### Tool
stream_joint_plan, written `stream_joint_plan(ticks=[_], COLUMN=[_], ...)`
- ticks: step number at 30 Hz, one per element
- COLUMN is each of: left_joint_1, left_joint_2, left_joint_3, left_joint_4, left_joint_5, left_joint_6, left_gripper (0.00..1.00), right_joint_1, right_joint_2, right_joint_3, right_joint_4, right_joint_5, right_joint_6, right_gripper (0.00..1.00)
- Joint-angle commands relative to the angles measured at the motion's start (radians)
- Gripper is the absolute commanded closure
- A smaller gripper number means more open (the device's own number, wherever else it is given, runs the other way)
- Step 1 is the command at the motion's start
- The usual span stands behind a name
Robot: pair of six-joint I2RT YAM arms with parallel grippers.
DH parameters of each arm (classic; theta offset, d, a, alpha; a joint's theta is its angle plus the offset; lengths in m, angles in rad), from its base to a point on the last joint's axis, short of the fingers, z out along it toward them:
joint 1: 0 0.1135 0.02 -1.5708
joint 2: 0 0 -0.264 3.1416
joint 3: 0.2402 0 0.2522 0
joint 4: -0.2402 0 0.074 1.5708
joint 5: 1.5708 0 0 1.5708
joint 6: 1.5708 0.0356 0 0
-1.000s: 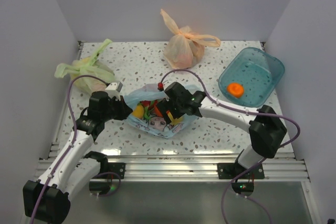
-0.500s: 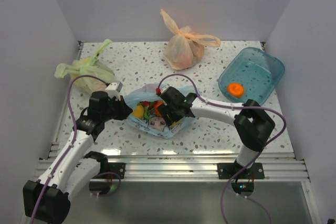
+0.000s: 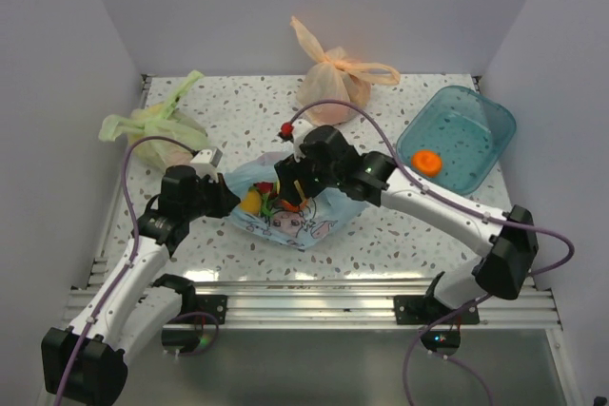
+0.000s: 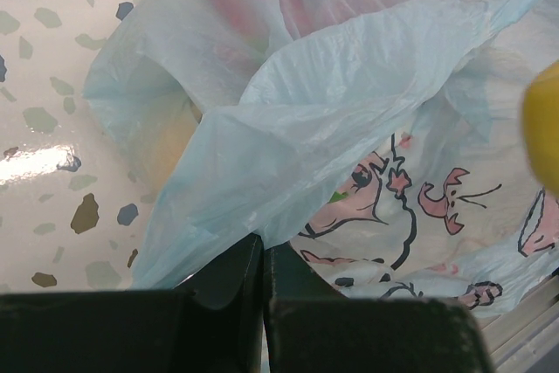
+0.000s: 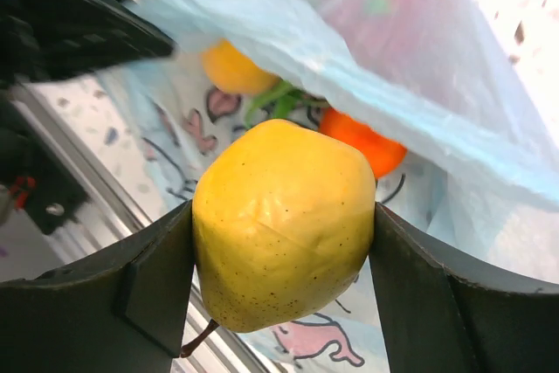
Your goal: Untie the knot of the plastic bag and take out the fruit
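One bag in play: plastic bag [image 3: 285, 221], light blue, thin, translucent, pink cartoon print w/ dark outlines showing on its near side.
Bag pos: lying on the table [image 3: 400, 235] about mid tabletop, slightly toward near edge & left of ctr.
Bag mouth: gapes open upward & toward the near edge, fruit showing inside.
L gripper [image 4: 262, 255]: fingers pressed together w/ a fold of bag film pinched between them, at the bag's left side, low to the table.
R gripper [image 5: 284, 255]: clamped on a yellow pear [image 5: 279, 207], one finger on each side; stem sticks out lower left in the wrist view.
Pear pos: at the bag mouth, blue film right behind it; can't tell if it's clear of the rim.
Fruit in bag: orange round one [image 5: 367, 146] just behind the pear, yellow-orange one [image 5: 236, 67] further in & close to L gripper, green leaves [image 5: 275, 102] btwn them.
Teal bin [image 3: 476, 125]: near right edge, toward far right corner; holds one orange fruit [image 3: 425, 161].
Green bag [image 3: 152, 125]: knotted, by left edge, toward far left corner.
Orange bag [image 3: 328, 87]: knotted, at far edge, about ctr.
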Motion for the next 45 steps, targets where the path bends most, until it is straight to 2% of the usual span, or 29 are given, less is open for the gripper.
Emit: stream_joint_plan(ticks=[1,4,5,7,8,13,14,20,23,28,30,31,32,34,35,40,45], left_joint_1=[0.007,0.007,0.007,0.007,0.006,0.007,0.007,0.007,0.007,0.007,0.007,0.007,0.007,0.007,0.007,0.009,0.009], left_joint_2=[-0.019,-0.019,-0.020,-0.024,-0.027,-0.036,-0.039,-0.059,-0.060,-0.063,-0.066,-0.068,-0.070,-0.068,-0.068,-0.065,-0.063], left_joint_3=[-0.006,-0.006,-0.004,-0.004,-0.006,-0.006,-0.004,-0.007,-0.006,-0.006,-0.007,-0.007,-0.006,-0.006,-0.006,-0.004,-0.004], left_joint_4=[0.046,0.044,0.044,0.044,0.046,0.043,0.043,0.046,0.049,0.050,0.052,0.052,0.052,0.052,0.052,0.054,0.054], left_joint_5=[-0.007,-0.007,-0.007,-0.007,-0.007,-0.007,-0.007,-0.004,0.002,0.010,0.008,0.007,0.007,0.008,0.008,0.010,0.007], left_joint_6=[0.014,0.014,0.014,0.014,0.014,0.013,0.013,0.013,0.014,0.016,0.016,0.016,0.016,0.016,0.017,0.017,0.017], left_gripper=[0.96,0.96,0.96,0.96,0.96,0.96,0.96,0.96,0.96,0.96,0.96,0.96,0.96,0.96,0.96,0.96,0.96], right_joint_1=[0.003,-0.006,-0.038,-0.109,-0.205,-0.475,-0.567,-0.903,-0.991,-1.060,-1.086,-1.094,-1.094,-1.096,-1.097,-1.092,-1.024], right_joint_2=[-0.066,-0.105,-0.114,-0.146,-0.154,-0.200,-0.197,-0.059,0.043,0.222,0.292,0.314,0.326,0.346,0.346,0.271,0.174], right_joint_3=[0.075,0.118,0.126,0.149,0.155,0.105,0.096,0.013,0.025,0.103,0.137,0.146,0.152,0.167,0.174,0.163,0.175], right_joint_4=[0.007,0.009,0.007,0.002,-0.001,0.054,0.061,0.145,0.180,0.164,0.150,0.136,0.136,0.128,0.125,0.142,0.107], right_joint_5=[-0.049,0.035,0.124,0.180,0.212,0.379,0.398,0.349,0.343,0.308,0.274,0.271,0.261,0.251,0.240,0.180,0.156], right_joint_6=[-0.024,-0.044,-0.047,-0.035,-0.005,0.035,0.049,0.238,0.272,0.307,0.319,0.318,0.309,0.298,0.295,0.280,0.201], right_gripper=[0.72,0.73,0.75,0.76,0.76,0.74,0.73,0.71,0.69,0.67,0.59,0.53,0.37,0.17,0.02,0.01,0.01])
